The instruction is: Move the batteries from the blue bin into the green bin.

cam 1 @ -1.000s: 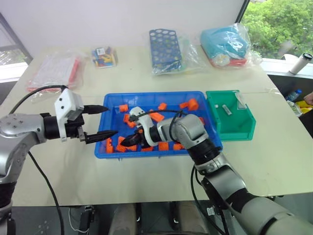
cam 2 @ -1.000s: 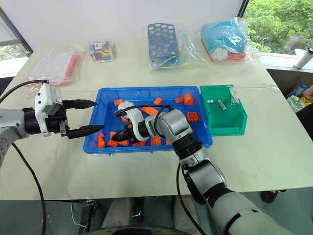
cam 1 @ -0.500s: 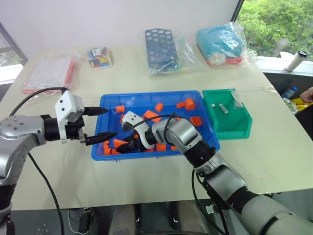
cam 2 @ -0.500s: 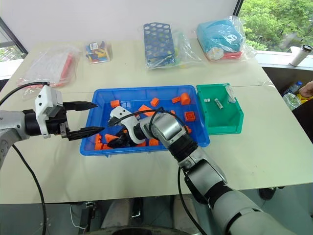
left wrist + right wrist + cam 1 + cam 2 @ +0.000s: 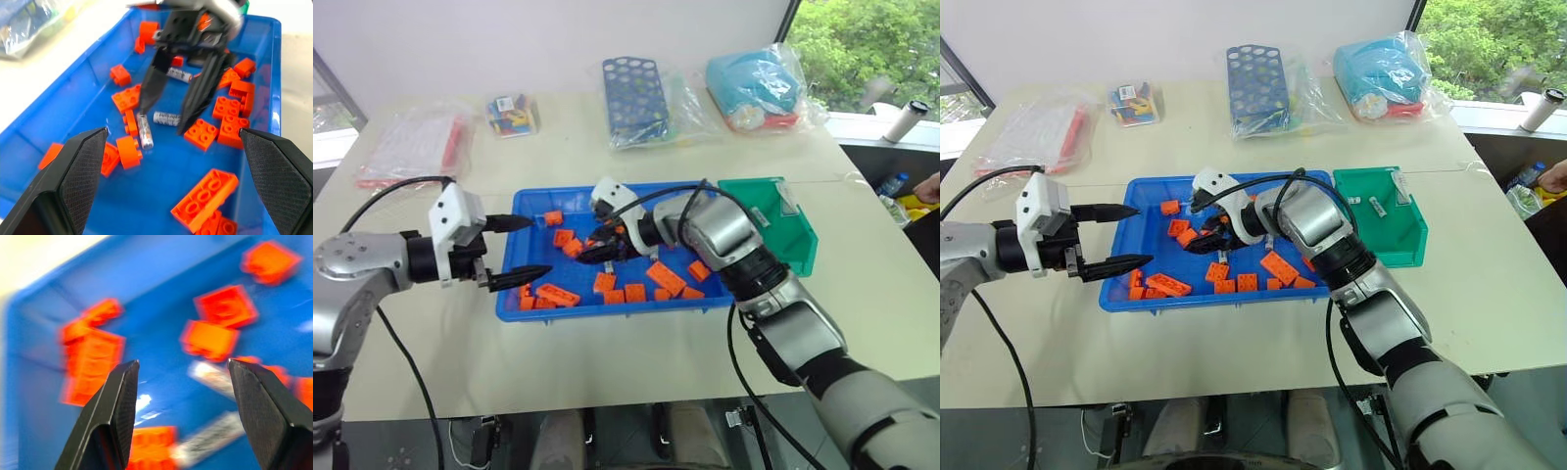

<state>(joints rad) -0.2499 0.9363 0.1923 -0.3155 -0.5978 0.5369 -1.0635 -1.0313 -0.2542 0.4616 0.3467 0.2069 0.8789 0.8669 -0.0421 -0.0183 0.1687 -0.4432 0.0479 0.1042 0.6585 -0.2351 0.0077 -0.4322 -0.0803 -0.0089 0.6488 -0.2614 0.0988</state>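
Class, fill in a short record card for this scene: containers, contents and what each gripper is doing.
blue bin: orange bricks, three batteries
green bin: at least one battery
right gripper: open, empty, above batteries in the blue bin
left gripper: open, empty, at the blue bin's left end

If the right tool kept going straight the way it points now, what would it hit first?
Probably the batteries on the blue bin's floor: the open right tool points down at them, orange bricks close around. Depth is unclear.
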